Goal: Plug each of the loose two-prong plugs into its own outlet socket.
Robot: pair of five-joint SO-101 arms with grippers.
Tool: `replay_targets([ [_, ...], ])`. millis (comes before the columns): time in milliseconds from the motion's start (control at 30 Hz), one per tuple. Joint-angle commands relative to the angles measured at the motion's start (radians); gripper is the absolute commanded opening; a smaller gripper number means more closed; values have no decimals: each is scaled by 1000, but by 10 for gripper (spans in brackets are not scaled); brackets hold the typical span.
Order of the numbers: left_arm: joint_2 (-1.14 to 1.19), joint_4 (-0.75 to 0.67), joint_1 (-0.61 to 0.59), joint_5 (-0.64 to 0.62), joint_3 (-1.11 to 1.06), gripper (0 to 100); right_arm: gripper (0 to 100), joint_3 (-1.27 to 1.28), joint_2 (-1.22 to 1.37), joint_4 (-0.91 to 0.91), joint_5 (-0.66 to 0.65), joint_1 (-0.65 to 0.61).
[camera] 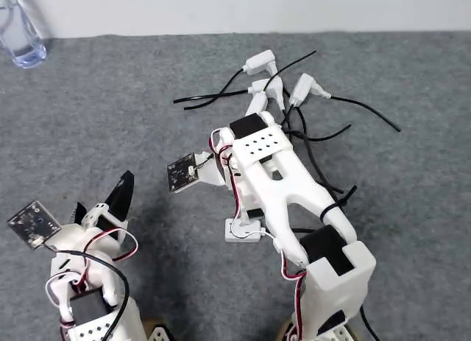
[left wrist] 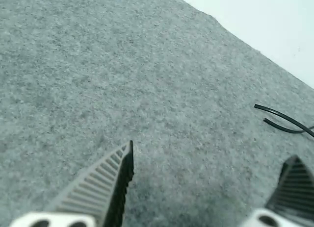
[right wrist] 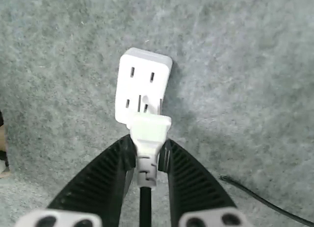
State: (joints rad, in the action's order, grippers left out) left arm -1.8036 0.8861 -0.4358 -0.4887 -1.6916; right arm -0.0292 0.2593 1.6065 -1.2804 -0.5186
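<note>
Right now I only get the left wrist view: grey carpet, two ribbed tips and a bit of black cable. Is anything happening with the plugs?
Observer: Yes. The right gripper is shut on a white plug, whose black cord runs back between the fingers.
Visitor: Is it anywhere near a socket?
Observer: Its front is held above a white outlet block. The slot pair farther from the gripper is free. The prongs aren't in.
Visitor: Are there other plugs lying around?
Observer: From above I see three more white plugs, each on a black cable.
</note>
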Motion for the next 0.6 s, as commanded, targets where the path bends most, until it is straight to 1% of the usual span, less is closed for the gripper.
replay_targets([
  [0,-9,9,-5,6,8,433,8,-60,-12,16,-8,-18],
  [100,-5,31,5,6,8,433,8,-61,-13,16,-6,-28],
  [133,-6,52,29,6,8,433,8,-63,-15,16,-6,-25],
  [233,-8,130,166,6,8,433,9,-61,-51,16,-2,-16],
  [367,-9,232,356,6,8,433,9,-55,-137,28,40,-8],
  [467,-9,253,428,6,8,433,9,-57,-180,85,46,-19],
  [567,-9,256,463,9,8,433,9,-57,-206,104,86,-31],
])
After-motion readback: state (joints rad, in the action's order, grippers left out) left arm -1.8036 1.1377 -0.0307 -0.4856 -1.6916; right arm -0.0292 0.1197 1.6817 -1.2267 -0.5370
